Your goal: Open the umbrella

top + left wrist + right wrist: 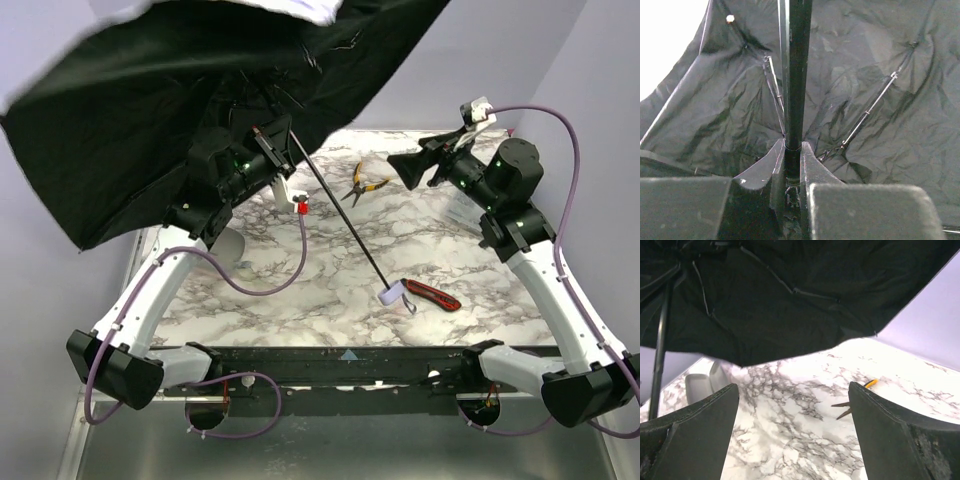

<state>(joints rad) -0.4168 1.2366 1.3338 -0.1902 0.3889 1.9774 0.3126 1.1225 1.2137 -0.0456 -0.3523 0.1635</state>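
My left gripper is pinched tight on the thin black shaft of the umbrella, high up where the ribs meet. My left wrist view shows a finger pressed to each side of the shaft. The canopy is spread wide, black lining towards the cameras, tilted over the far left of the table. The shaft slants down to the small handle, which sits low, just beside the red-and-black utility knife. My right gripper hangs above the table with its jaws spread and nothing between them. The opening itself looks done to me. I cannot see whether the slider has latched, so what may be left is to confirm that it holds and let go.
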